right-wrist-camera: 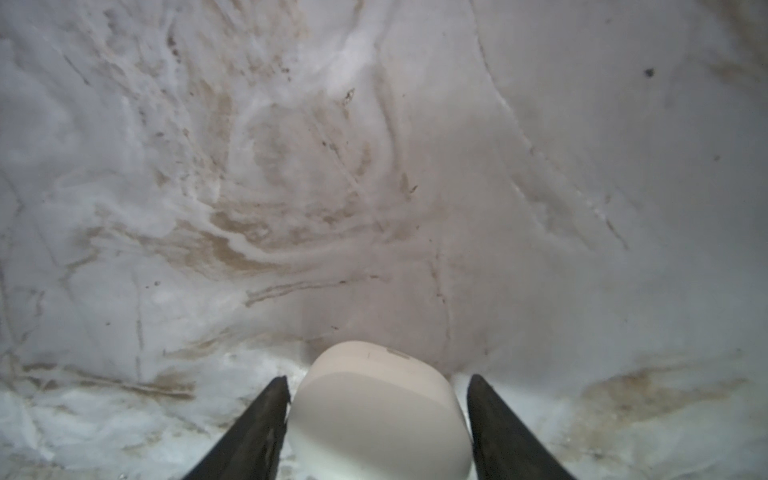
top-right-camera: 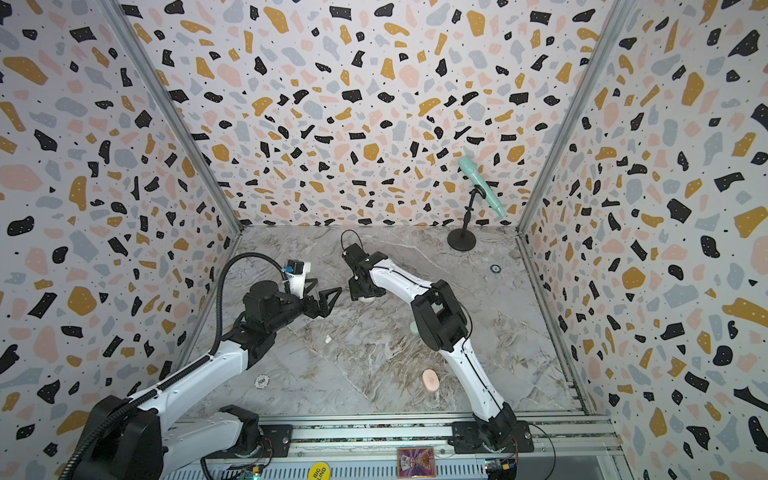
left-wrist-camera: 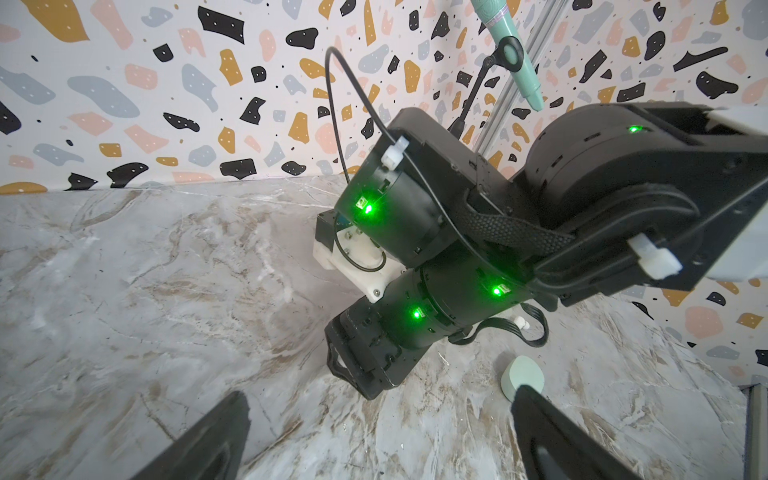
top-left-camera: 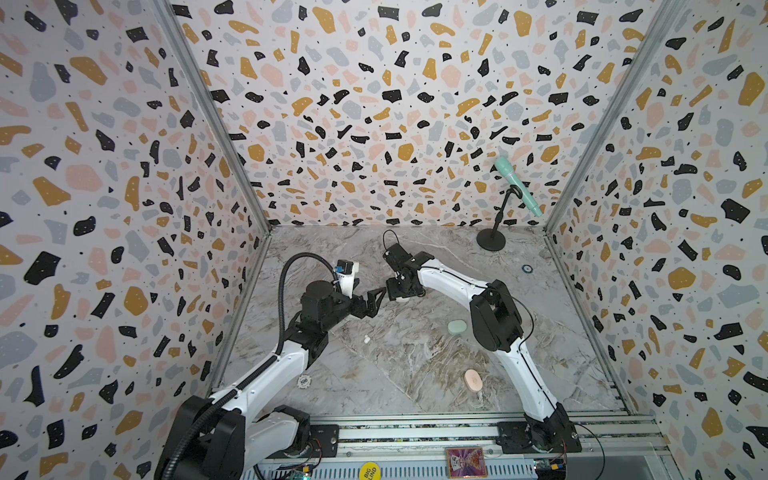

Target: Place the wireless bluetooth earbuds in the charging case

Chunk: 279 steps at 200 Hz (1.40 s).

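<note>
A white charging case (right-wrist-camera: 374, 407) lies closed on the marble table near its middle. My right gripper (right-wrist-camera: 378, 378) points down and straddles it. One finger touches the case's side and the other stands a sliver away. In both top views that gripper (top-left-camera: 399, 297) hides most of the case. My left gripper (top-left-camera: 370, 291) hovers wide open just left of it, holding nothing. One white earbud (top-left-camera: 367, 339) lies loose on the table, nearer the front, and another by the right arm. A mint green case (top-left-camera: 457, 327) and a pale pink case (top-left-camera: 473, 380) lie closed by the right arm.
A mint microphone (top-left-camera: 517, 187) on a black stand (top-left-camera: 491, 240) is at the back right corner. A small dark ring (top-left-camera: 527, 269) lies near the right wall. A poker chip (top-left-camera: 304, 380) sits beside the left arm. Patterned walls close three sides.
</note>
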### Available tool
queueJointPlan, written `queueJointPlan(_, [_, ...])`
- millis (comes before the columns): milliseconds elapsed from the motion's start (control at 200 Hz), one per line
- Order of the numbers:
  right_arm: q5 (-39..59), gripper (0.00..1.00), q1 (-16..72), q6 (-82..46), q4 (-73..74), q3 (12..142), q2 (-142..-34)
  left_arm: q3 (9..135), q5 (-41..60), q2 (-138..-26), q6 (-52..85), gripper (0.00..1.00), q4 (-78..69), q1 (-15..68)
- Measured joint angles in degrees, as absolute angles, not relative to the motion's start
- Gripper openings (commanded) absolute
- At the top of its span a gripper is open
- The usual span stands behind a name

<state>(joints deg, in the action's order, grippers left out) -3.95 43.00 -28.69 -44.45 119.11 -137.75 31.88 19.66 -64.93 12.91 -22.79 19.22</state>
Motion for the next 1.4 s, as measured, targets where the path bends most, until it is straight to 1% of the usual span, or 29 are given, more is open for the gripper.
queueJointPlan(235, [-4.5, 0.57, 43.1, -28.9, -44.4, 119.1, -137.7, 31.5, 19.7, -64.9, 13.0, 1.00, -22.8, 19.2])
queueJointPlan(526, [-4.4, 0.55, 43.1, -28.4, -42.9, 113.2, -134.1, 31.5, 19.6, -64.6, 12.6, 1.00, -22.3, 19.2])
queueJointPlan(741, [-3.0, 0.55, 42.6, -27.9, -42.8, 104.6, -125.3, 31.5, 20.2, -64.6, 11.5, 1.00, -21.8, 19.4])
queueJointPlan(881, [-0.8, 0.55, 41.7, -27.5, -42.9, 100.9, -118.4, 31.5, 20.4, -64.8, 9.8, 1.00, -21.3, 21.6])
queueJointPlan(1156, [3.7, 0.55, 39.4, -23.7, -46.5, 100.2, -107.0, 33.5, 22.2, -69.7, 3.3, 1.00, -17.9, 29.3])
queueJointPlan(1397, [10.1, 0.55, 38.9, -19.2, -51.5, 100.2, -98.7, 38.3, 27.2, -74.8, -4.3, 1.00, -17.1, 32.7])
